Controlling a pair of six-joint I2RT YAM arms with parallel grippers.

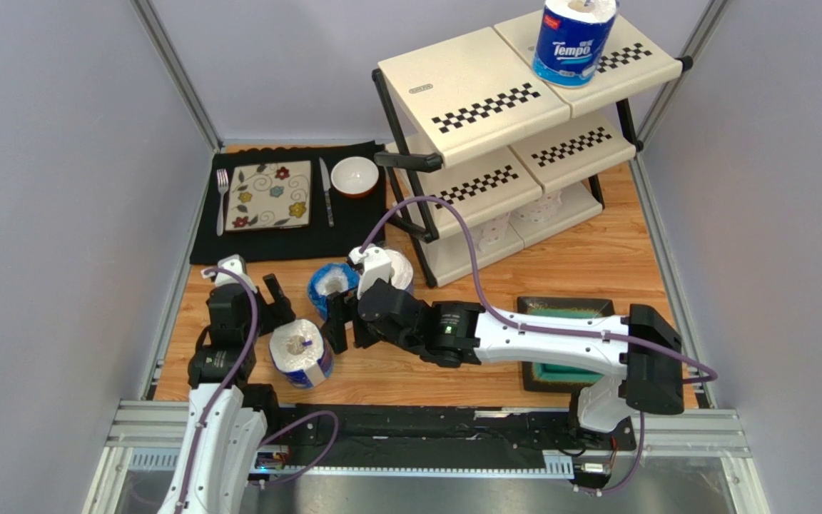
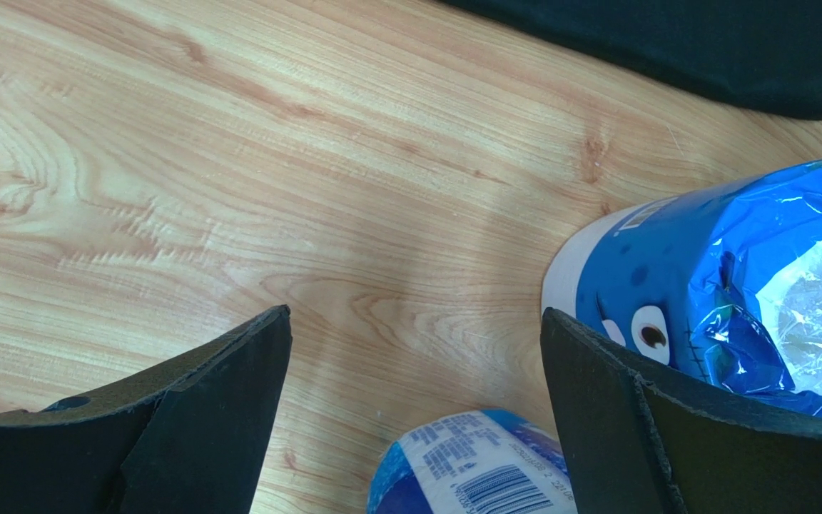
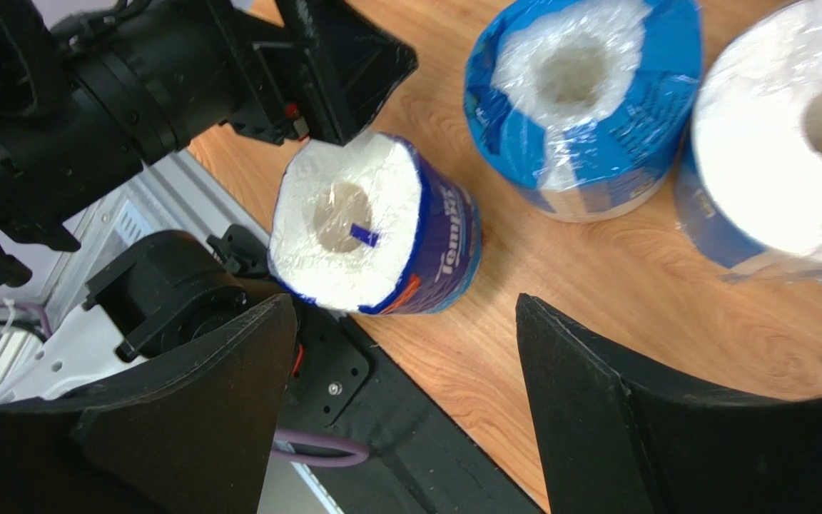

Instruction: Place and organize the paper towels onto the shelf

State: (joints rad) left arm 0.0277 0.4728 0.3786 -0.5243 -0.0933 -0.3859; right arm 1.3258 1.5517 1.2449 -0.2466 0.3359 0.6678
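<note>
Wooden tabletop (image 1: 598, 268), paper towels (image 3: 383, 230), left tool (image 2: 415, 327) and right tool (image 3: 405, 311) agape (both empty).

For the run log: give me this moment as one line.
left gripper: open, empty | right gripper: open, empty | table: three wrapped rolls | shelf top: one wrapped roll

"Tempo" on shelf-top roll (image 1: 574, 41), perhaps near roll (image 3: 383, 230) too

Blue-wrapped roll (image 2: 474, 473) partly off-frame below
</note>
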